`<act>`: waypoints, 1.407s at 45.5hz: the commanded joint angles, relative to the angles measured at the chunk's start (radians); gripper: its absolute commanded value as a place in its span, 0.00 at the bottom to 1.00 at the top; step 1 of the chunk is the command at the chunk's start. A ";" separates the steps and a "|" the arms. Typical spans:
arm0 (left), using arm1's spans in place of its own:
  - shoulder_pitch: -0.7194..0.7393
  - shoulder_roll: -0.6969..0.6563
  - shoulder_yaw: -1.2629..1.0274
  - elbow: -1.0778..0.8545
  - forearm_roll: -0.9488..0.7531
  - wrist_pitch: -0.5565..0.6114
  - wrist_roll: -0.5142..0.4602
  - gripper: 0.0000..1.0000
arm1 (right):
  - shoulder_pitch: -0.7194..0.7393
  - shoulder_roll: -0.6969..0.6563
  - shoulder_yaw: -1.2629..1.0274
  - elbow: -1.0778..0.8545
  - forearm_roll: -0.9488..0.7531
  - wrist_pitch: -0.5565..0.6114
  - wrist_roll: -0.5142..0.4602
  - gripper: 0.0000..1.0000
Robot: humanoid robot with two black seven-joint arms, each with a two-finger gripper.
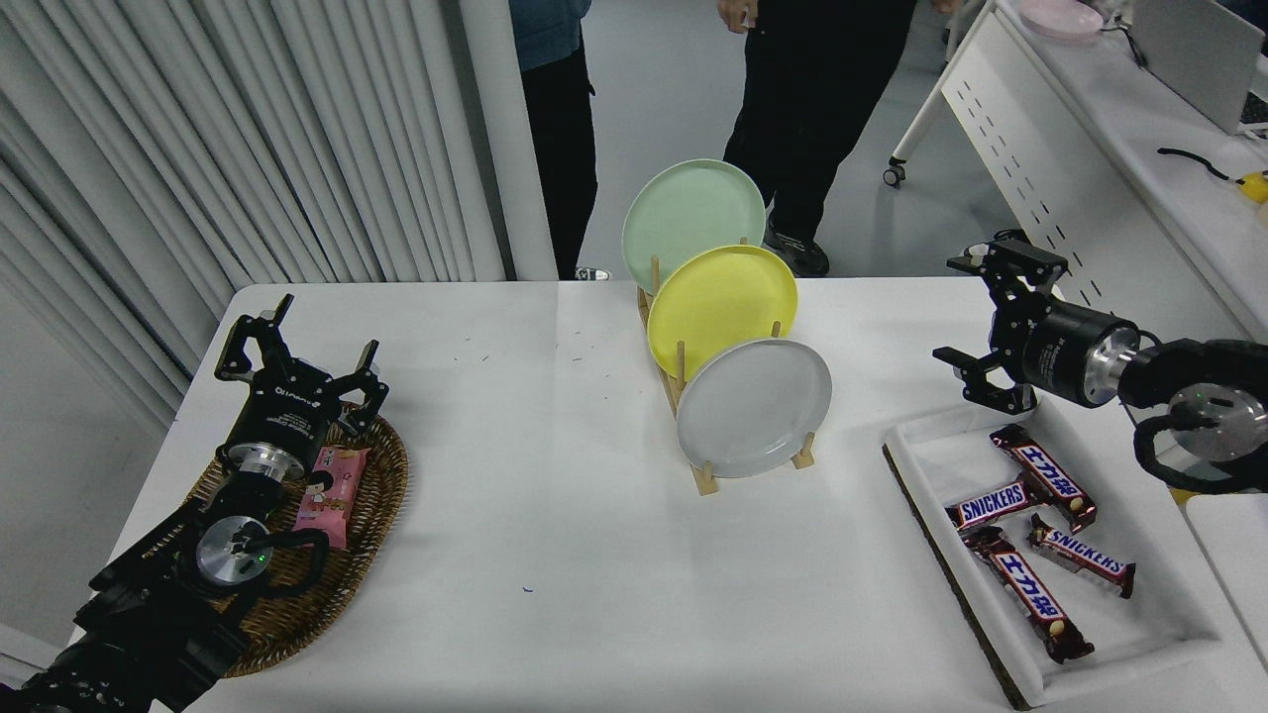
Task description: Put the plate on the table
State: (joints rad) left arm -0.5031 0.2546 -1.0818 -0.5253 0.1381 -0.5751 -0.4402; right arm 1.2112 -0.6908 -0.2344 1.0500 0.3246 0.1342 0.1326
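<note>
Approach step: right end effector [976, 322], fingers apart, empty, at 3 o'clock of the plate [753, 408] racked upright; next needs rim grasp, then lift onto bench [555, 555].
</note>
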 commanded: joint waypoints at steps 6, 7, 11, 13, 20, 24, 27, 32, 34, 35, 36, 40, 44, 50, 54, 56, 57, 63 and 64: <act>0.000 0.000 0.000 -0.001 0.000 0.000 0.000 1.00 | 0.042 0.131 0.003 0.016 0.148 -0.171 -0.031 1.00; 0.000 0.000 0.000 -0.001 0.000 0.000 0.000 1.00 | 0.044 0.137 0.003 0.018 0.154 -0.180 -0.033 1.00; 0.000 0.000 -0.001 -0.001 0.000 0.000 0.000 1.00 | 0.053 0.162 0.000 0.028 0.175 -0.196 -0.053 1.00; 0.000 0.000 0.000 -0.001 0.000 0.000 0.000 1.00 | 0.053 0.172 -0.002 0.036 0.183 -0.202 -0.074 1.00; 0.000 0.000 0.000 -0.001 0.000 0.000 0.000 1.00 | 0.051 0.192 0.001 0.073 0.202 -0.211 -0.136 1.00; 0.000 0.000 -0.001 -0.001 0.000 0.000 0.000 1.00 | 0.053 0.194 0.001 0.094 0.225 -0.214 -0.137 1.00; 0.000 0.000 -0.001 0.001 0.000 0.000 0.000 1.00 | 0.056 0.206 0.003 0.097 0.231 -0.225 -0.139 1.00; 0.000 0.000 0.000 0.001 0.000 0.000 0.000 1.00 | 0.059 0.247 0.007 0.094 0.232 -0.248 -0.139 1.00; 0.000 0.000 -0.001 0.001 0.000 0.000 0.000 1.00 | 0.062 0.252 0.007 0.094 0.232 -0.252 -0.137 1.00; 0.000 0.000 0.000 0.001 0.000 0.000 0.000 1.00 | 0.063 0.254 0.009 0.094 0.232 -0.252 -0.139 1.00; 0.000 0.000 0.000 0.001 0.000 0.000 0.000 1.00 | 0.063 0.257 0.009 0.094 0.231 -0.252 -0.137 1.00; 0.000 0.000 0.000 0.001 0.000 0.000 0.000 1.00 | 0.068 0.266 0.009 0.094 0.222 -0.255 -0.137 1.00; 0.000 0.000 0.000 -0.001 0.000 0.000 0.000 1.00 | 0.076 0.269 0.003 0.093 0.208 -0.255 -0.137 1.00; 0.000 0.000 0.000 -0.001 0.000 0.001 0.000 1.00 | 0.080 0.269 0.009 0.088 0.180 -0.295 -0.137 1.00; 0.000 0.000 -0.001 -0.001 0.000 0.000 0.000 1.00 | 0.080 0.269 0.030 0.071 0.186 -0.353 -0.137 1.00; 0.000 0.000 0.000 0.001 0.000 0.001 0.000 1.00 | 0.074 0.269 0.037 0.064 0.185 -0.367 -0.137 1.00; 0.000 0.000 0.000 0.001 0.000 0.000 0.000 1.00 | 0.073 0.269 0.037 0.061 0.185 -0.373 -0.137 1.00; 0.000 0.000 -0.001 0.001 0.000 0.000 0.000 1.00 | 0.071 0.271 0.044 0.056 0.188 -0.375 -0.137 1.00; 0.000 0.000 -0.001 -0.001 0.000 0.000 0.000 1.00 | 0.071 0.271 0.044 0.056 0.189 -0.375 -0.137 1.00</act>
State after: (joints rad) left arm -0.5031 0.2546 -1.0819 -0.5252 0.1381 -0.5744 -0.4403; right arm 1.2850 -0.4249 -0.2057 1.1199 0.5143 -0.2019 -0.0039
